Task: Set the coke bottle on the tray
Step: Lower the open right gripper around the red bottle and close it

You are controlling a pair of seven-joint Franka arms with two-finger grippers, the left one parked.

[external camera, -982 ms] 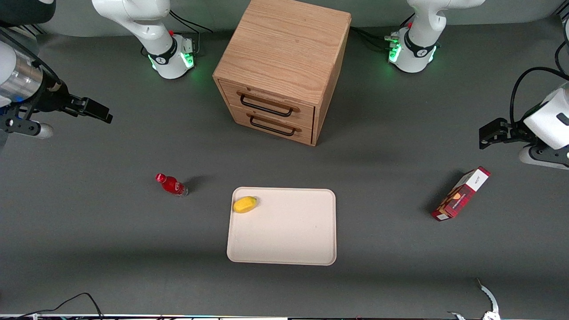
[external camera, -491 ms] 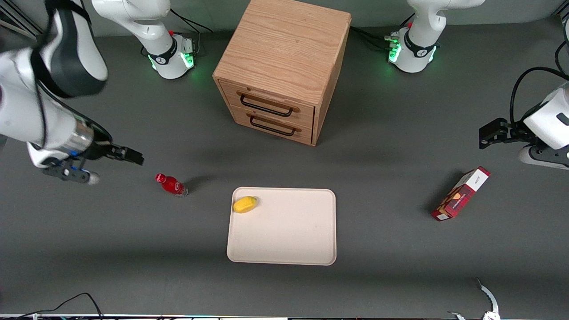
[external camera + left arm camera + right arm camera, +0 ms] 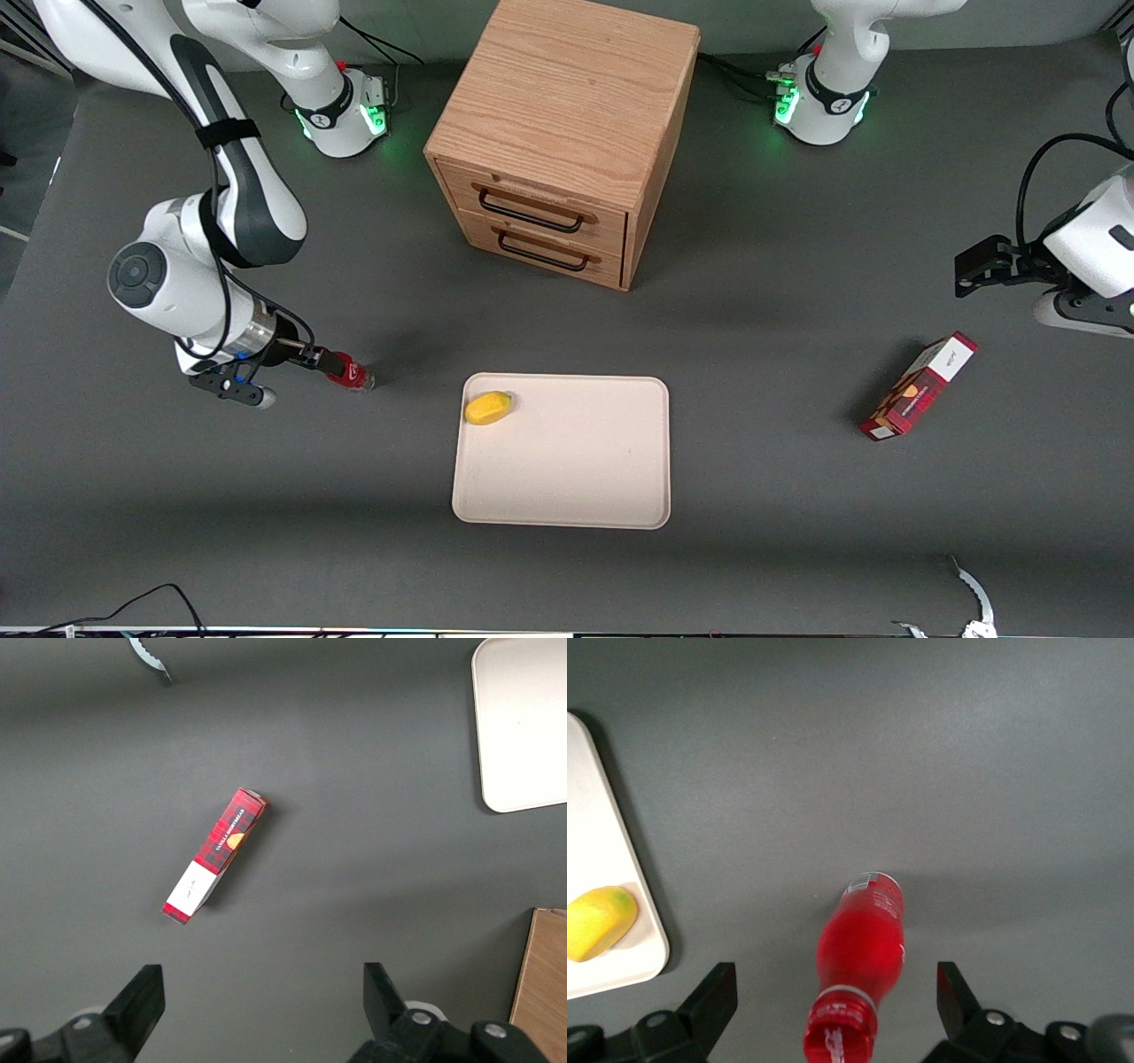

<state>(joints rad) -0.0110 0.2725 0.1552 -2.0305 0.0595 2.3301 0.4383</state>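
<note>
Over coke bottle (image 3: 860, 948), gripper (image 3: 837, 1005) open

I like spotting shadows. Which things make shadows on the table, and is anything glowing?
Front view: the cabinet casts a dark patch toward the parked arm's end, the carton a small one beside it, and green lights glow on the arm bases. Right wrist view: a soft shadow lies beside the bottle, which sits between the open pincer fingers, and along the tray edge.
</note>
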